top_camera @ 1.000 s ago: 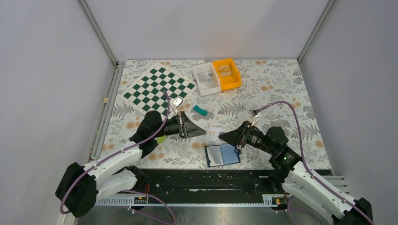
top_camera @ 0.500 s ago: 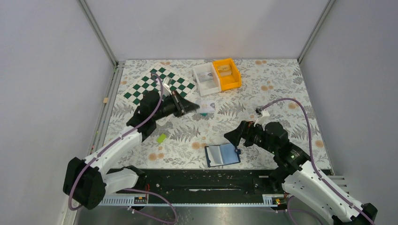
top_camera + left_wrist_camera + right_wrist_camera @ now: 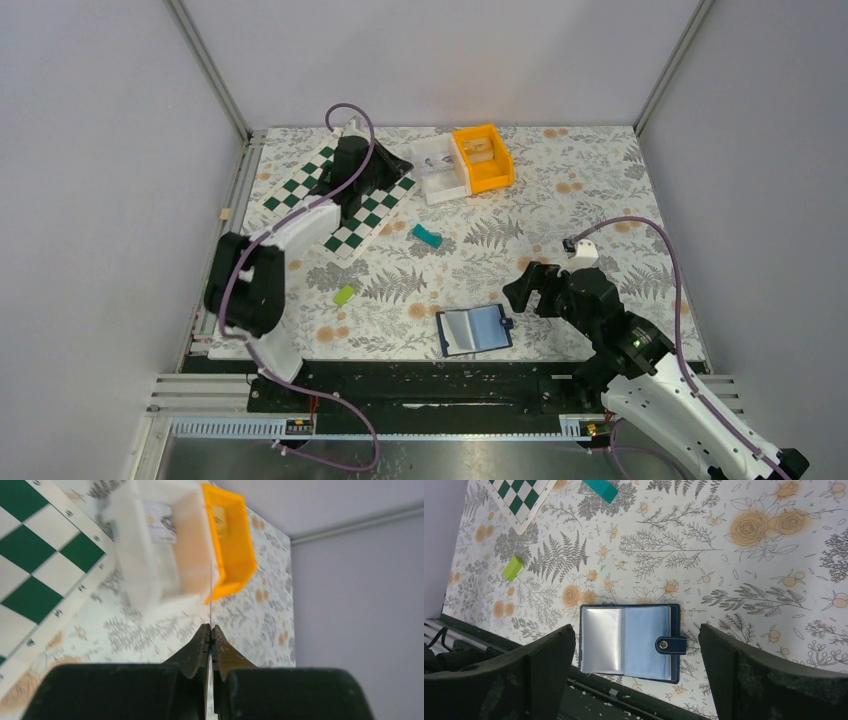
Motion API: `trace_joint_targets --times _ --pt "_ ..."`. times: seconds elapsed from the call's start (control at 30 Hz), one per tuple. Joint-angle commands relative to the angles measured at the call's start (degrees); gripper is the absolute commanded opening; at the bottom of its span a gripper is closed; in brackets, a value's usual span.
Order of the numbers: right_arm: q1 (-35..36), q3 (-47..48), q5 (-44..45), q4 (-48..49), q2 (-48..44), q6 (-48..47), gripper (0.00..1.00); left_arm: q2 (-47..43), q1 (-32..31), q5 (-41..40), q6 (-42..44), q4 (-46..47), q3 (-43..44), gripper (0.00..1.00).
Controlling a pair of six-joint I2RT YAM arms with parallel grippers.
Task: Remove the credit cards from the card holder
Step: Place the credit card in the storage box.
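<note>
The card holder (image 3: 474,330) lies open near the table's front edge, a navy wallet with clear and pale blue inner panels and a snap tab. It shows below my right gripper in the right wrist view (image 3: 629,642). My right gripper (image 3: 520,290) is wide open above it, a finger on each side (image 3: 634,670), touching nothing. My left gripper (image 3: 403,166) reaches far back beside the white bin (image 3: 445,193). It is shut (image 3: 210,628) on a thin credit card (image 3: 211,595) seen edge-on. Another whitish card (image 3: 161,516) lies inside the white bin (image 3: 150,580).
An orange bin (image 3: 482,157) stands right of the white bin, and shows in the left wrist view (image 3: 232,545). A green chessboard (image 3: 335,195) lies under the left arm. A teal block (image 3: 427,236) and a green block (image 3: 345,294) lie mid-table.
My left arm has swung from the middle of the table to the far side with the card, up to the white bin. My right gripper has drawn back to the right of the wallet.
</note>
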Motion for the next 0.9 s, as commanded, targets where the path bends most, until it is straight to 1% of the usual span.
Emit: trace_joint_targets --times 0.0,0.13,0.2,0.27,0.33,0.5,0.7,0.87 --pt "-0.22 -0.80 5.22 -0.78 -0.69 -1.20 1.00 9.66 2.61 -0.56 -3.67 4.03 8.78 0.00" --pt "-0.25 -0.61 6.13 -0.81 1.19 -2.20 0.99 18.18 3.35 0.56 -4.19 4.58 15.13 0.00" --pt "-0.22 0.07 6.23 -0.83 2.47 -2.38 0.99 22.21 4.36 3.38 -6.32 7.80 17.16 0.00" --pt "-0.26 0.78 6.08 -0.76 3.69 -2.50 0.99 25.22 4.92 4.42 -7.62 9.69 19.30 0.00" --pt "-0.24 1.30 5.96 -0.51 4.84 -2.20 1.00 27.61 5.04 5.04 -7.57 9.27 22.46 0.00" --pt "-0.23 1.25 5.20 1.44 7.97 -1.54 0.99 30.58 5.10 4.80 -7.19 7.79 26.46 0.00" --pt "-0.25 1.77 3.79 3.37 12.33 0.28 1.00 33.67 5.19 5.62 -8.75 8.09 27.54 0.00" --pt "-0.22 2.88 3.24 3.39 14.12 0.37 0.99 34.89 5.02 6.36 -9.28 8.67 28.26 0.00"
